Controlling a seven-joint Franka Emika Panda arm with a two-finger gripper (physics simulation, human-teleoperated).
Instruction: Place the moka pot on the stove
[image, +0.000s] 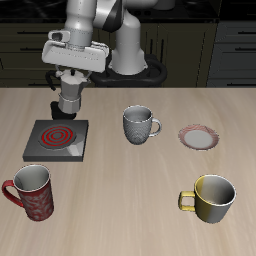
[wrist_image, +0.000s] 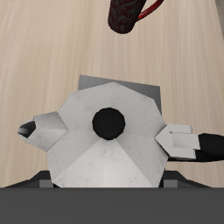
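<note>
The silver faceted moka pot (image: 70, 97) hangs upright in my gripper (image: 70, 80), which is shut on its top. It is held in the air just behind the back edge of the stove (image: 57, 139), a flat dark grey square with a red spiral coil. In the wrist view I look straight down on the moka pot (wrist_image: 105, 144) with its black lid knob (wrist_image: 108, 122), its spout and its black handle (wrist_image: 206, 145). A strip of the stove (wrist_image: 140, 85) shows past the pot. My fingers are mostly hidden by the pot.
A red patterned mug (image: 32, 192) stands near the table's front edge, close to the stove; it also shows in the wrist view (wrist_image: 129, 13). A grey patterned mug (image: 138, 124) stands mid-table, beside a round pinkish-rimmed plate (image: 198, 137). A yellow metallic mug (image: 212, 198) stands near the front.
</note>
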